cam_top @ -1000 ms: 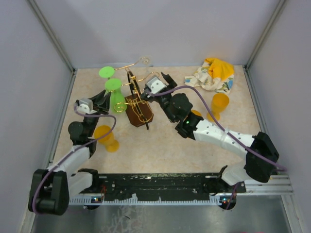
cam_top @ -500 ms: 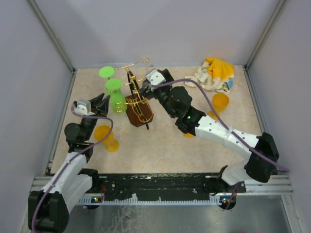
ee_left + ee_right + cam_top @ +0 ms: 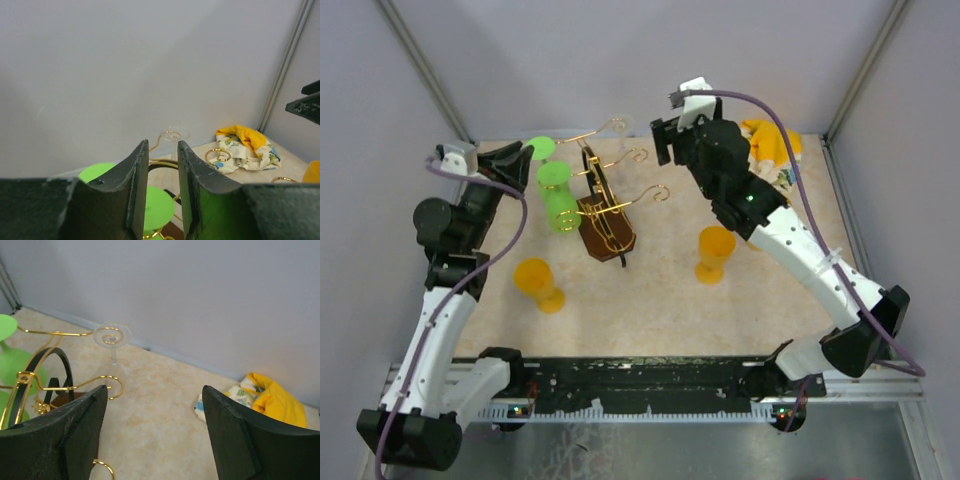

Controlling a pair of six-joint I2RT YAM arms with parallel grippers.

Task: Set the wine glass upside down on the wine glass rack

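A green wine glass hangs foot-up on the left side of the wine glass rack. The narrowly parted left pincer and wide-open right pincer hover empty above the rack, apparently to keep clear of it.

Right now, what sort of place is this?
Likely a robot test booth: grey walls box in a table, two arms bolted at its edge, a wire rack and goblets as props.

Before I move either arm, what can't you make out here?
Clear glass: right wrist view shows foot and stem; bowl too faint to see.
Cloth: top view, the right arm covers part of it.
Wine glass rack: left wrist view, base mostly hidden by fingers of the left gripper and the bottom edge.
Green goblets: same view, only the feet show.
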